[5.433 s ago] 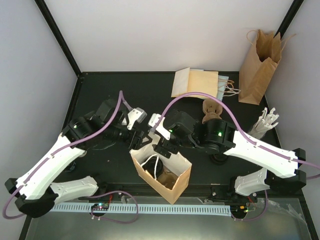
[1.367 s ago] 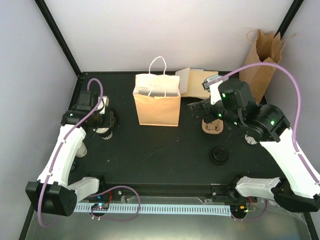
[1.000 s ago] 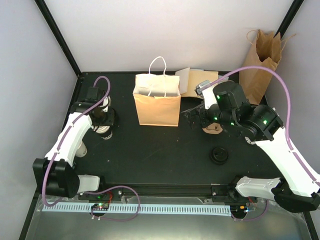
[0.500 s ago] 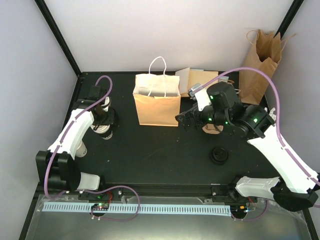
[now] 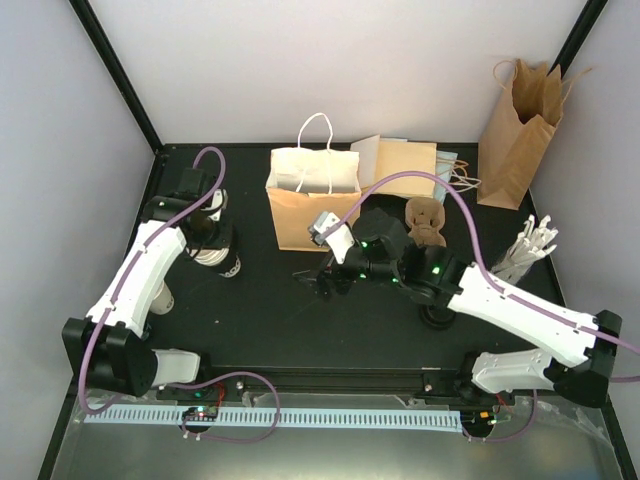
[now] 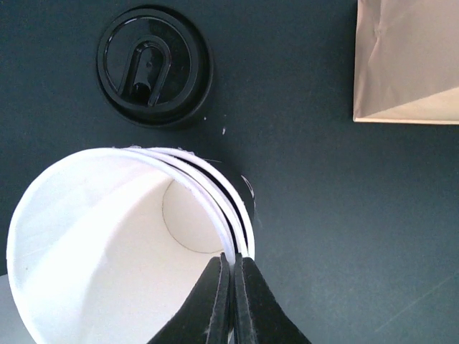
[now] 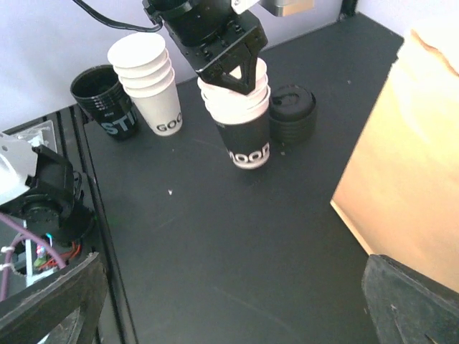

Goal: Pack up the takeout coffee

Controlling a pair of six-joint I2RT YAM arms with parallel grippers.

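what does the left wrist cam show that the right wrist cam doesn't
Only the left wrist: the bare white inside of the top cup, down to its base.
Only the right wrist: the left gripper from outside, jaws shut on that cup's rim; the black lettered cup at the bottom of that stack; a second white cup stack; a separate black cup; the right gripper, jaws open.
Both: the black lid stack, the tan paper bag, the dark table.
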